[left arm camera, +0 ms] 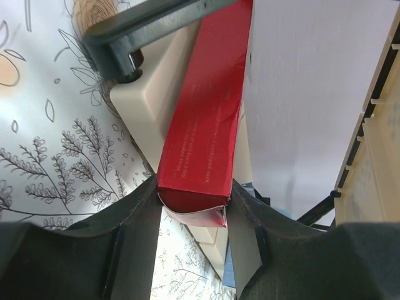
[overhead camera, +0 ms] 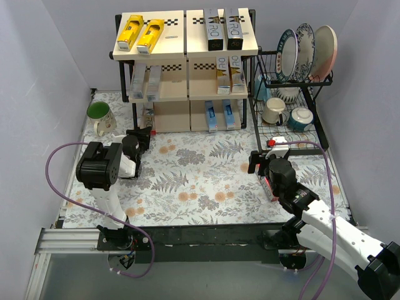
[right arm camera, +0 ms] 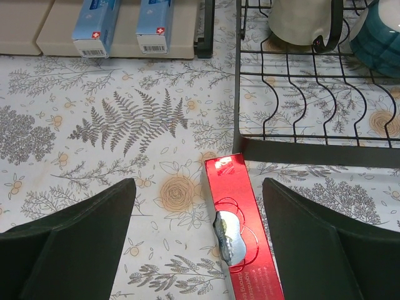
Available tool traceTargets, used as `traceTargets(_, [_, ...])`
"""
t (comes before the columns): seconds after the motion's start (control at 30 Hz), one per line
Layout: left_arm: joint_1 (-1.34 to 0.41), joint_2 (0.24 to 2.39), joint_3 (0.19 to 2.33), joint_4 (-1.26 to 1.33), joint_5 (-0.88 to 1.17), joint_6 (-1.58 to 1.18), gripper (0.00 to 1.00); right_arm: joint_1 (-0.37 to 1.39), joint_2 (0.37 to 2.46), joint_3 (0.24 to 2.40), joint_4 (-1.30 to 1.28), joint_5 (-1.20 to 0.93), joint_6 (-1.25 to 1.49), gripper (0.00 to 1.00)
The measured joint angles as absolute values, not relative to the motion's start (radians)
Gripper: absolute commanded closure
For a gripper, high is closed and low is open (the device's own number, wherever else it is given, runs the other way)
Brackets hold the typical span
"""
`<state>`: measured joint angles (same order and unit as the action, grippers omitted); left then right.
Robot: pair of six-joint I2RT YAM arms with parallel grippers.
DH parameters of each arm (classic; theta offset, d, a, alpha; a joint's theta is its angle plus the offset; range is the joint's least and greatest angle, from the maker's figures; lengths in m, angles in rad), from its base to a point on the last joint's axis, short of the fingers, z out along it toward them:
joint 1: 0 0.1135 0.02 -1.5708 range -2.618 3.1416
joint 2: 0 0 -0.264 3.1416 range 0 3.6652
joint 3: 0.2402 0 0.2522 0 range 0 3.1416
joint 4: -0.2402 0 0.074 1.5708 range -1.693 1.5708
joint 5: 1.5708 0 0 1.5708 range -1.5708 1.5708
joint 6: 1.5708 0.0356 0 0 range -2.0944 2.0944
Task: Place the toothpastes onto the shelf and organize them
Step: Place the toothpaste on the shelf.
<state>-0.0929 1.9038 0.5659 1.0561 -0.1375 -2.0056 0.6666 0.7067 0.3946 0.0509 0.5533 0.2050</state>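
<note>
My left gripper (left arm camera: 192,209) is shut on the near end of a red toothpaste carton (left arm camera: 203,125). The carton points toward the cream bottom board (left arm camera: 140,119) of the shelf (overhead camera: 187,69). From above, this gripper (overhead camera: 140,139) sits at the shelf's lower left corner. A second red toothpaste carton (right arm camera: 240,237) lies flat on the table, between the spread fingers of my open right gripper (right arm camera: 199,234), which hovers over it untouched. On the shelf are yellow cartons (overhead camera: 140,34), black-silver ones (overhead camera: 224,28), grey ones (overhead camera: 145,81), gold-white ones (overhead camera: 228,74) and blue ones (overhead camera: 220,115).
A black wire dish rack (overhead camera: 294,128) with plates and mugs stands right of the shelf; its base bar (right arm camera: 312,153) lies just beyond the red carton on the table. A green mug (overhead camera: 100,115) stands at the far left. Walls close in on both sides.
</note>
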Motion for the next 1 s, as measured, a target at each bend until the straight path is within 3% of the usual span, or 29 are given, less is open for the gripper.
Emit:
traceTargets(0.23, [-0.054,1.885,0.587,0.991,-0.083,-2.000,0.51,0.667,0.707,0.395,0.048,0.545,0.205,0.10])
traceTargets(0.87, [0.056,1.823,0.631,0.790,0.016,-1.963,0.49,0.667,0.708,0.422,-0.015,0.492,0.205,0.10])
traceTargets(0.93, [0.062,1.811,0.636,0.762,0.019,-1.951,0.45,0.667,0.709,0.429,-0.030,0.489,0.205,0.10])
traceTargets(1.0, [0.070,1.789,0.640,0.719,0.023,-1.936,0.28,0.667,0.715,0.445,-0.053,0.482,0.206,0.10])
